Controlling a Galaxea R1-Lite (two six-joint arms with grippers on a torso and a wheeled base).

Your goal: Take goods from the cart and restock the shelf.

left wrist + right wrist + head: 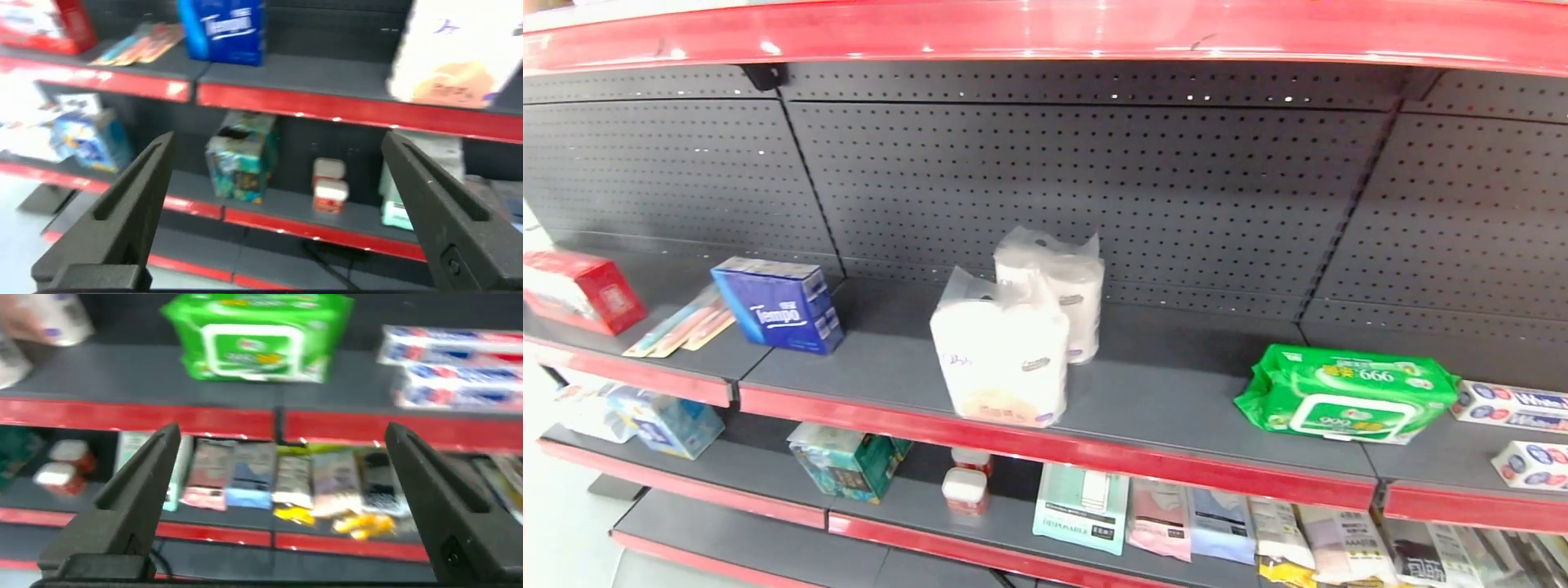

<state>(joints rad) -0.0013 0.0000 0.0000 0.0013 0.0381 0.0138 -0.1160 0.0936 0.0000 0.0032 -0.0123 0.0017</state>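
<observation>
so, your head cam is looking at the shelf (1176, 384): dark boards with red front edges and a perforated back panel. on the middle tier, at the far left of the frame, sits a red box (580, 290). next to it some flat toothbrush packs (682, 325) lie just beside a blue tissue box (780, 304). dead centre you've got two white toilet paper bundles, both upright. the front pack (1001, 359) is near the board's front edge, and the back pack (1058, 290) is right behind it; touching or just apart, can't tell. over on the right a green wipes pack (1347, 394) lies flat, and just beside it at the right edge are two toothpaste boxes (1511, 406).

the tier below holds pale blue packs (666, 420) at lower left, then a teal box (849, 461) and two small red-and-white jars (965, 488), one behind the other. after those come a mint-coloured pouch (1082, 506) and a row of sachets (1258, 531) running off toward the lower right corner.

your left gripper (278, 139) has its fingers spread wide with nothing between them. it hangs in front of the shelf, facing the teal box and the jars. your right gripper (282, 429) is just as wide open and empty too, out in front of the green wipes pack and the sachets.
</observation>
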